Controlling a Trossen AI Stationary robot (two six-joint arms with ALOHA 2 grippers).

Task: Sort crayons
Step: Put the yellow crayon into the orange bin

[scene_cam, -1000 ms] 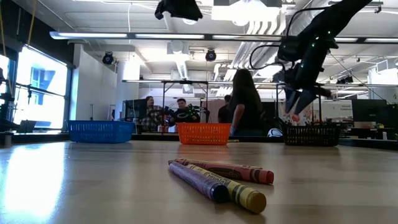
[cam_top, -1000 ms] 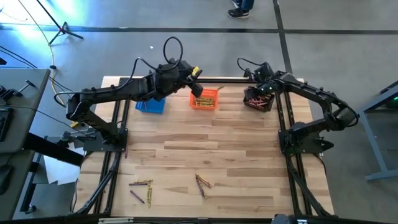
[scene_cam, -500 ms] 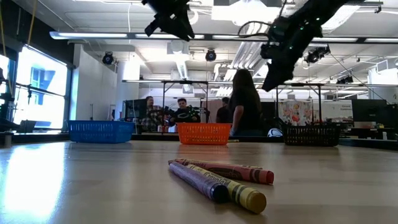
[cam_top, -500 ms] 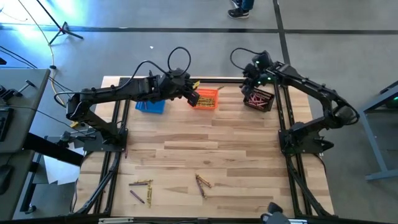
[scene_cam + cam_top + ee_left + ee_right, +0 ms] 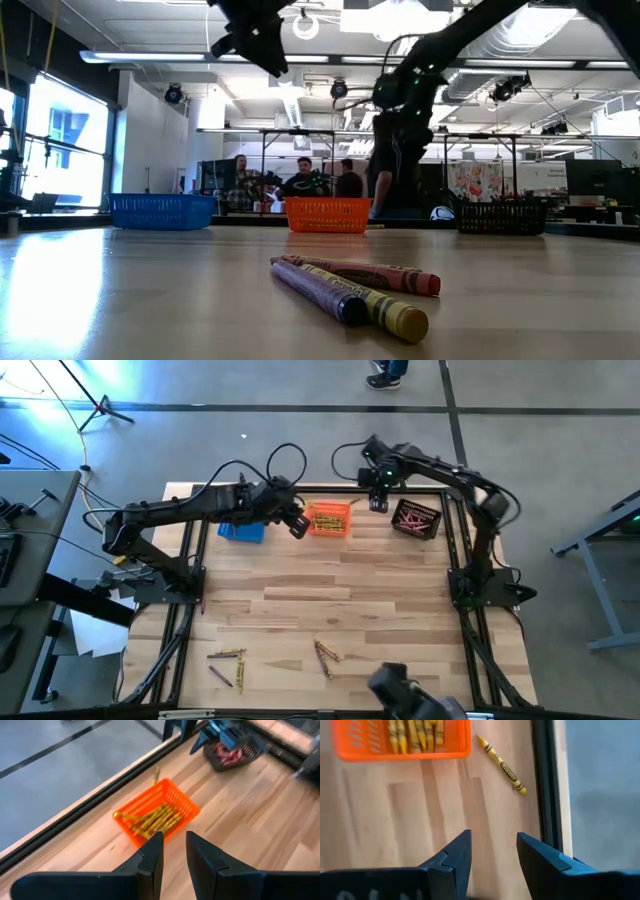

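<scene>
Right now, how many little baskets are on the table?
3, in a row along the far edge: the blue basket on the left, the orange basket in the middle, the black basket on the right. None seems hidden.

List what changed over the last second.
The right gripper swung from over the black basket toward the orange basket, open and empty. The left gripper slid off the orange basket, holding nothing. Baskets and loose crayons stayed put.
</scene>
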